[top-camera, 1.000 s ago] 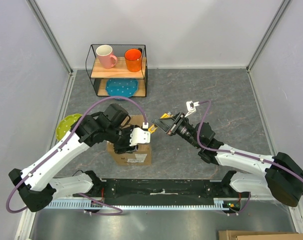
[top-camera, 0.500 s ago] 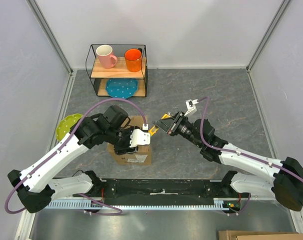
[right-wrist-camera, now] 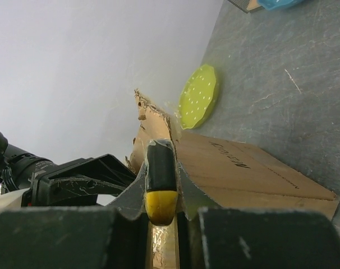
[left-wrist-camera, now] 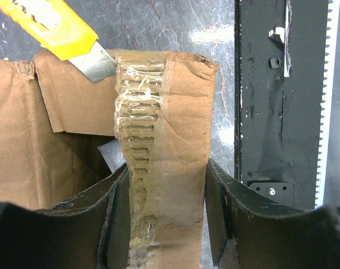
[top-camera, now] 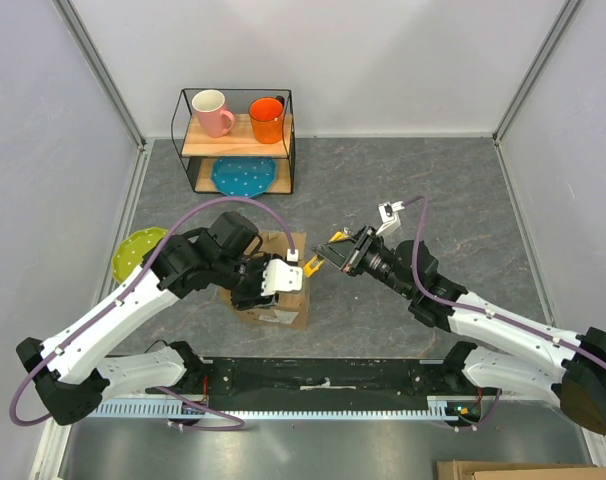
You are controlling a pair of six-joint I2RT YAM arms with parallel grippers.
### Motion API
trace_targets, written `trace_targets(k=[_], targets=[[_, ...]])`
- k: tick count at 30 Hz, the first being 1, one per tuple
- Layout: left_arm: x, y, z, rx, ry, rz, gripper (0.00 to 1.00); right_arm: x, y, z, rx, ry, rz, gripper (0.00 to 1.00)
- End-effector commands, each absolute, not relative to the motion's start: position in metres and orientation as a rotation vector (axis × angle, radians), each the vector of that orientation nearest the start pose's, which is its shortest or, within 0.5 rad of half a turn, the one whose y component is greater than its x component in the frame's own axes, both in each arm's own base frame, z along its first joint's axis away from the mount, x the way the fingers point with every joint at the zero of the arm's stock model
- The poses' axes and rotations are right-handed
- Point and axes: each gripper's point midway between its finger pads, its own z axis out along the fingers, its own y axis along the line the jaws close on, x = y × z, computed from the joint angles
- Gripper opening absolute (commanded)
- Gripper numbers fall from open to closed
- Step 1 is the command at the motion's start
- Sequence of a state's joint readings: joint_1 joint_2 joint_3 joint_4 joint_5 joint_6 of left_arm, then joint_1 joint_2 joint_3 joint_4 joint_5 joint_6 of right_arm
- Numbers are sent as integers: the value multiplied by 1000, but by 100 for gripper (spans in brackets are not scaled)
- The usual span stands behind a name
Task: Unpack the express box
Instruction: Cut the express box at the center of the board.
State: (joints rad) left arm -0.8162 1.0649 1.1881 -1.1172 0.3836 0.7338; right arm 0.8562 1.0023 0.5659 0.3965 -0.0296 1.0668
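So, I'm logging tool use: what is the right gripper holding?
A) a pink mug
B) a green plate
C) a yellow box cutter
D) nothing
C: the right gripper is shut on a yellow box cutter, its blade at a raised flap of the express box.

Grey table (top-camera: 463, 200), three things
A rack (top-camera: 238, 146) at far edge, green plate (top-camera: 135, 255) (dotted) at left edge, express box (top-camera: 291, 318) toward near edge.

A taped flap of the express box (left-wrist-camera: 164, 140) fills the gap between the left jaws. Just ahead, the yellow knife (left-wrist-camera: 60, 32) crosses the flap's tip. Beside the right jaws, toward the back wall, the desk (top-camera: 453, 190) lies open. The wire shelf (top-camera: 240, 138) stands well beyond the left jaws.
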Motion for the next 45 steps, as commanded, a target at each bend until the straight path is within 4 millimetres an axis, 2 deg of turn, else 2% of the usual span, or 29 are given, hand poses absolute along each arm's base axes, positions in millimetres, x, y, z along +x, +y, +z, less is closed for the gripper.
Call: trace_targets(k=[1,6,9,14,23,31,36,44,45], targets=[[156,-186,206,1808,1798,-364,2,189,324,218,72,1981,1503,0],[158,-189,207,1807,1791,-376,2,179,343,208,40,2031,1527,0],[159,-190,206,1809,1797,-368,2,175,343,205,45,2045,1539,0],[164,-186,204,1792,1811,-328,2,166,328,203,37,2086,1490,0],[172,-181,198,1753,1862,-277,2,142,299,178,97,2171,1477,0],[197,-176,199,1589,1946,-185,2,129,298,173,126,2196,1560,0],[204,-171,195,1509,1999,-166,2,120,292,164,114,2241,1552,0],[214,-157,187,1456,2045,-78,2,108,284,166,72,2291,1535,0],[216,-153,186,1448,2054,-48,2,105,280,161,73,2322,1514,0]])
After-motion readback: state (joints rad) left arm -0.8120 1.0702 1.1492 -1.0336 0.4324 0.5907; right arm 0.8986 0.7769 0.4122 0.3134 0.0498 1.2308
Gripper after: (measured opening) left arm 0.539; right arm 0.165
